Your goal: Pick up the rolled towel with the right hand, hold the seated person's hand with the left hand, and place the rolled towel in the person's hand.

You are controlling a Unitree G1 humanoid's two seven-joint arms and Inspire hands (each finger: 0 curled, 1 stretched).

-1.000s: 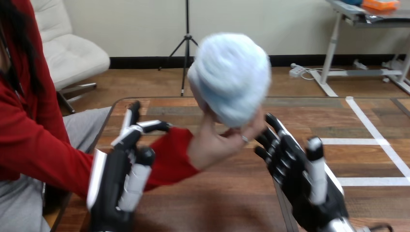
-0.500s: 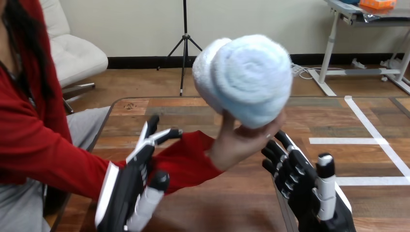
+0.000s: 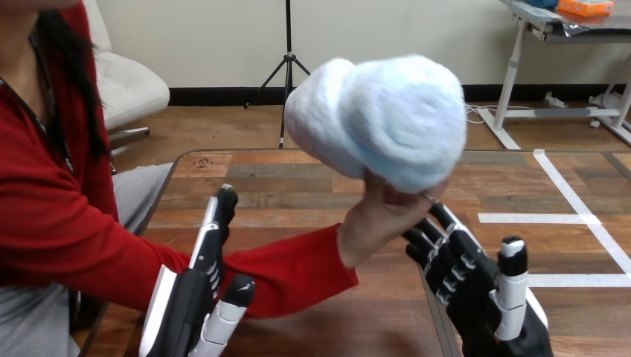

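The rolled towel [image 3: 378, 119], pale blue and white, sits in the person's hand [image 3: 381, 221], raised above the table's middle. The person's red-sleeved forearm [image 3: 290, 269] runs from the left across the table. My left hand [image 3: 195, 295] is open at the lower left, fingers straight, close beside that forearm; I cannot tell whether it touches. My right hand [image 3: 480, 286] is open at the lower right, palm up, its fingertips just under and to the right of the person's hand, holding nothing.
The wooden table [image 3: 298, 182] stretches ahead, with white tape lines [image 3: 573, 217] on its right part. The person sits at the left side.
The person's hand has moved the towel to the right and a little toward me. My left hand has barely moved and is still close beside the sleeve. My right hand has moved slightly, at the same height.
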